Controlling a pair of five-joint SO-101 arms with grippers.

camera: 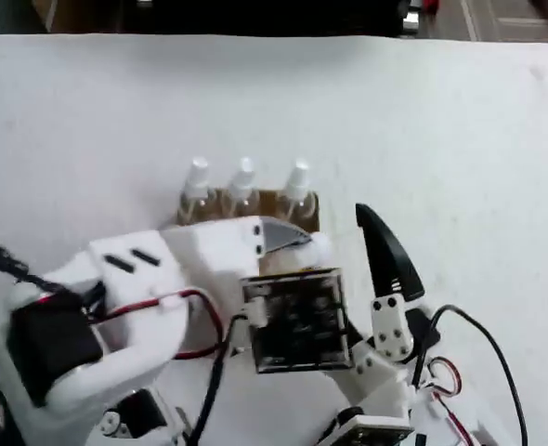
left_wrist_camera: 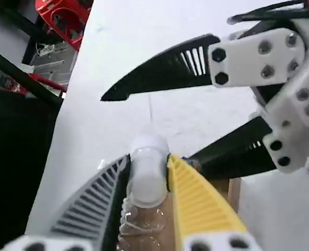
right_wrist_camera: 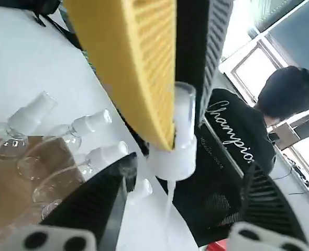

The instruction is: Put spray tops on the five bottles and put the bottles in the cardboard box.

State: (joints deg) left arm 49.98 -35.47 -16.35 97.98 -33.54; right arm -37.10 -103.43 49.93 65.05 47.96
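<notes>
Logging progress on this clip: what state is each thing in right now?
Left gripper: shut on spray top.
Spray top: held, tube bare.
Right gripper: fingers open, empty.
Four bottles: topped, in box.

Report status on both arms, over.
Left gripper shut on spray top. Right gripper open, close alongside. Four capped bottles in cardboard box.

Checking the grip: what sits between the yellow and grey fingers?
A white spray top, clamped in the left gripper, seen in the left wrist view.
</notes>
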